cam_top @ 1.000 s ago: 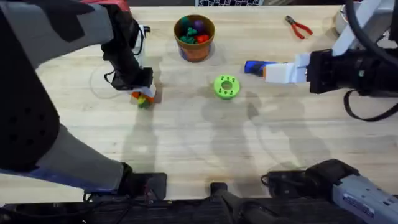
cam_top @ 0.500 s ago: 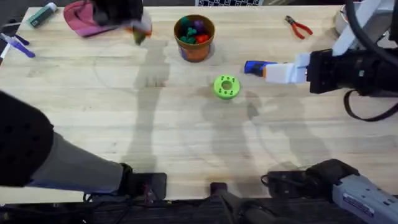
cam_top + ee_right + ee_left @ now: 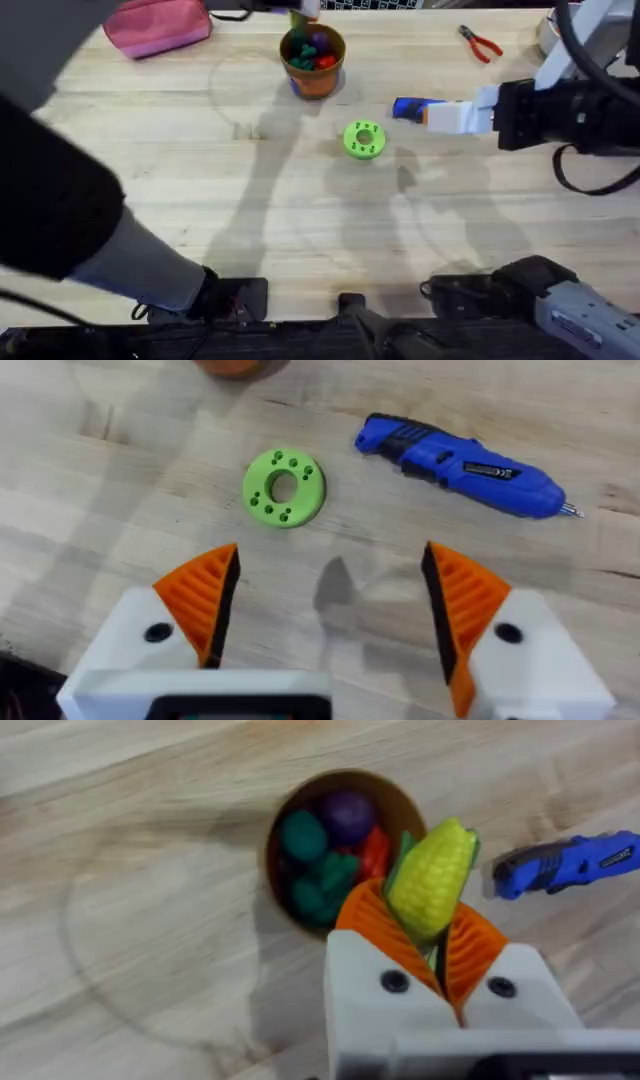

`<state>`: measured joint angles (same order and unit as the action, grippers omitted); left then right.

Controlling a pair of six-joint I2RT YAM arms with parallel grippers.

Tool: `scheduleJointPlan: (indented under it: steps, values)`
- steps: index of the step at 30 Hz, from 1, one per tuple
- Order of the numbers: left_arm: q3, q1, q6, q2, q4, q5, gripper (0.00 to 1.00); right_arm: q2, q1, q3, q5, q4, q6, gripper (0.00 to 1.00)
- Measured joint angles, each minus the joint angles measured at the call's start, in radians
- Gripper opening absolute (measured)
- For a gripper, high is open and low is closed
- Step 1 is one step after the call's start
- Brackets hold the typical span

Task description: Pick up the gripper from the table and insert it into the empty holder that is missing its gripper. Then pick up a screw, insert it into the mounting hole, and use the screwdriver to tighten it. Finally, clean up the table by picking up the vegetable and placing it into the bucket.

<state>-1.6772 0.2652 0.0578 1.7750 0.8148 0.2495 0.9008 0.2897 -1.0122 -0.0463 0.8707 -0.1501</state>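
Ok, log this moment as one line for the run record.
phase: cleanup | left hand: shut on corn, above bucket | right hand: open, empty, over table near screwdriver | bucket: holds other toys

- A green disc [image 3: 364, 139] with a central hole and small holes around it lies flat near the middle of the wooden table [image 3: 300, 220]; it also shows in the right wrist view [image 3: 284, 487].
- Red-handled pliers [image 3: 480, 43] rest near the far right edge of the table.
- A pink pouch [image 3: 158, 24] sits at the far left corner.
- Small toy pieces in teal [image 3: 301, 835], purple [image 3: 348, 814], red [image 3: 374, 850] and green [image 3: 335, 875] are heaped together in a round pot.
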Motion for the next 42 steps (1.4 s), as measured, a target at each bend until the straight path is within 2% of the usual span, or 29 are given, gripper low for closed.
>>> scheduleJointPlan:
  steps: [8,17,18,19,21,22,23,24,26,34,38,42]
  values:
    - [0.0,0.053,0.003,0.107,-0.065,0.002,0.029,0.0,0.0,0.0,0.0,0.0,0.0,0.992]
    - [0.001,0.062,0.003,0.124,-0.068,-0.014,0.029,0.0,0.0,0.0,0.0,0.0,0.0,0.993]
    - [0.0,0.062,0.0,0.124,-0.068,-0.016,0.065,0.0,0.0,0.0,0.0,0.0,0.0,0.993]
    - [0.001,0.062,0.002,0.124,-0.068,-0.017,0.173,0.0,0.0,0.0,0.0,0.0,0.0,0.993]
    - [0.001,0.062,0.003,0.124,-0.068,-0.019,0.521,0.0,0.0,0.0,0.0,0.0,0.0,0.994]
    - [0.001,0.062,0.003,0.124,-0.067,-0.019,0.651,0.0,0.0,0.0,0.0,0.0,0.0,0.994]
    - [0.001,0.062,0.003,0.124,-0.066,-0.019,0.826,0.0,0.0,0.0,0.0,0.0,0.0,0.994]
    - [0.001,0.062,0.006,0.124,-0.067,-0.019,0.938,0.0,0.0,0.0,0.0,0.0,0.0,0.994]
    - [0.001,0.062,0.006,0.124,-0.066,-0.021,0.984,0.0,0.0,0.0,0.0,0.002,0.0,0.994]
    - [0.0,0.062,0.003,0.083,-0.033,-0.028,0.987,0.0,0.0,0.0,0.0,0.005,0.0,0.994]
    - [-0.002,0.062,0.002,-0.004,0.05,-0.061,0.987,0.0,0.0,0.0,0.0,0.005,0.0,0.994]
    - [-0.012,0.062,-0.013,-0.111,0.179,-0.119,0.987,0.0,0.0,0.0,0.0,0.005,0.0,0.993]
